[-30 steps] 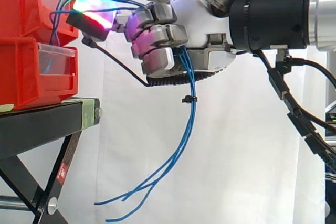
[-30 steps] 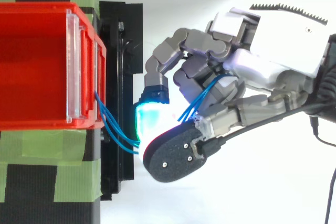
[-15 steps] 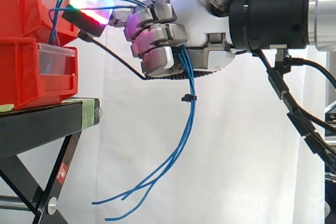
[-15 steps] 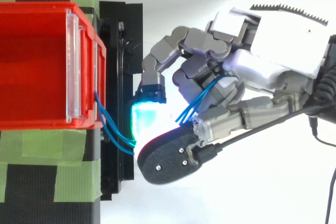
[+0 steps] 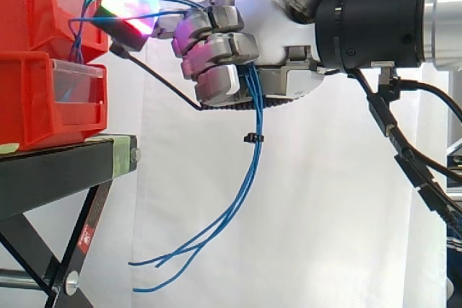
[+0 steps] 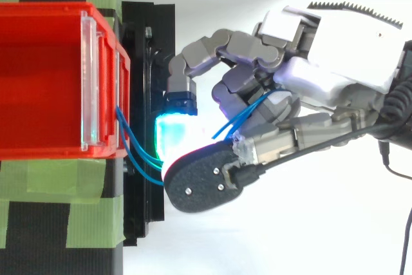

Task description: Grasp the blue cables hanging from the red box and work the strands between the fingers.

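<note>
My robot hand point(image 5: 278, 27) sits just right of the red box point(image 6: 51, 9), fingers curled round the blue cables point(image 5: 254, 117); strands run from the box lip through my glowing fingertips point(image 6: 170, 136), so the loose ends dangle below my palm, free to be worked

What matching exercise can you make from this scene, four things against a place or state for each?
Things: 1 hand; 2 blue cables; 3 red box; 4 black stand.
States: A carries the box; B ends dangle below the hand; C shut on the strands; D sits on the stand.
Pairs: 1-C, 2-B, 3-D, 4-A.
</note>
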